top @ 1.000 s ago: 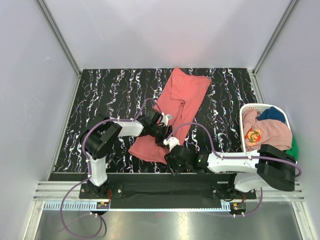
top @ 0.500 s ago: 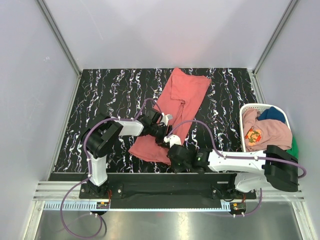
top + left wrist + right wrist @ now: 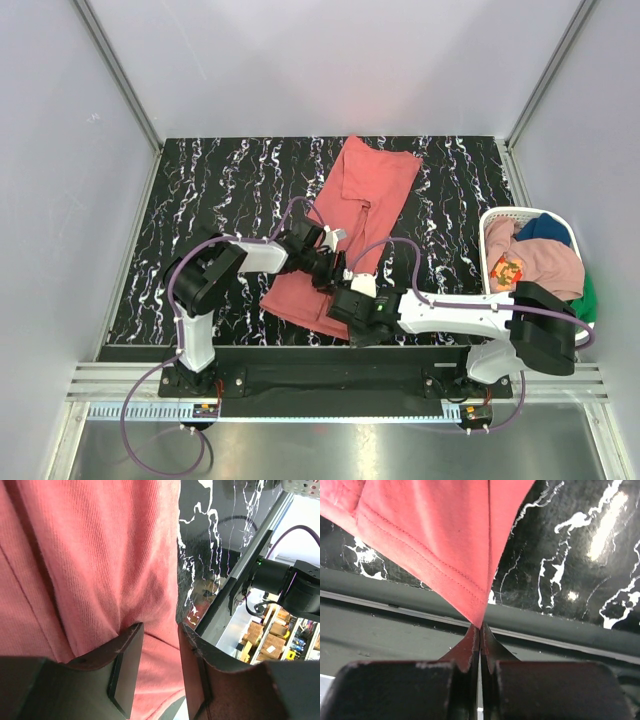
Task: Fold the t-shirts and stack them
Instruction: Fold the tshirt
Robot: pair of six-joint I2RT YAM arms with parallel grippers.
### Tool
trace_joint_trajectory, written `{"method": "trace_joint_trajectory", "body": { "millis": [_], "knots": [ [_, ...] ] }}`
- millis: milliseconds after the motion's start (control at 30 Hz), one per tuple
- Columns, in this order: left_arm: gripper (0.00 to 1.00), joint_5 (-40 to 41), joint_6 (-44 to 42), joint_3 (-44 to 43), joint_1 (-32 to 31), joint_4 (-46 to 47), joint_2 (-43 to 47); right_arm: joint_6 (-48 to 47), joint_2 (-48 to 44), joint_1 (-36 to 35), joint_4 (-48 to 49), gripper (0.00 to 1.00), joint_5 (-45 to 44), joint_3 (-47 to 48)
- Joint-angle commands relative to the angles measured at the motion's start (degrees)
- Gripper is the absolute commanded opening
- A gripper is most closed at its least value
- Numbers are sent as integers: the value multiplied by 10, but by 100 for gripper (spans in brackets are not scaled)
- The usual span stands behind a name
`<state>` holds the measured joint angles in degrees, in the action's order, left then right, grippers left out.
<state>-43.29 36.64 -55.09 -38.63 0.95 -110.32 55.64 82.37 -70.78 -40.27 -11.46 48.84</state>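
The coral-red t-shirt (image 3: 370, 185) lies spread diagonally on the black marbled table (image 3: 200, 200). My left gripper (image 3: 328, 270) rests on its lower part. In the left wrist view its jaws (image 3: 160, 627) stand apart, pressing on the cloth (image 3: 100, 555), with the hem showing in the gap. My right gripper (image 3: 338, 308) is at the shirt's near corner by the table's front edge. In the right wrist view it (image 3: 480, 626) is shut on the tip of the hemmed corner (image 3: 445, 530). The pink printed t-shirt (image 3: 545, 262), a dark blue one (image 3: 545, 228) and a green one (image 3: 588, 298) are in or by the basket.
A white plastic laundry basket (image 3: 488, 232) stands at the table's right edge. A grey rail (image 3: 395, 625) runs along the near edge just below the pinched corner. Grey walls enclose the table on three sides.
My right gripper has shut on the shirt's near corner and shifted slightly right. The left gripper has stayed where it was.
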Motion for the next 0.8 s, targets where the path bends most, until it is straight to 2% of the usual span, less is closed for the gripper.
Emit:
{"method": "trace_joint_trajectory", "body": {
  "millis": [0,100,133,167,333,467,633,767],
  "knots": [
    [42,111,-32,27,-2,-11,-34,42,-1,-5,-51,0,2,30],
    [43,102,-25,29,-2,-11,-18,31,-2,-5,-58,17,2,51],
    [43,94,-22,29,-2,-11,-11,30,-2,-5,-62,28,6,57],
    [43,92,-18,29,-2,-11,-2,30,-4,-5,-66,29,7,61],
    [47,110,-17,5,-2,-83,74,51,-62,-5,-83,31,8,66],
    [48,115,-14,-12,-2,-121,124,45,-106,-1,-56,22,-59,54],
    [49,143,-13,3,-3,-154,176,-2,-79,28,-13,17,-89,58],
    [47,185,-13,48,-11,-176,219,-29,-64,85,7,14,-65,58]
  ]
}}
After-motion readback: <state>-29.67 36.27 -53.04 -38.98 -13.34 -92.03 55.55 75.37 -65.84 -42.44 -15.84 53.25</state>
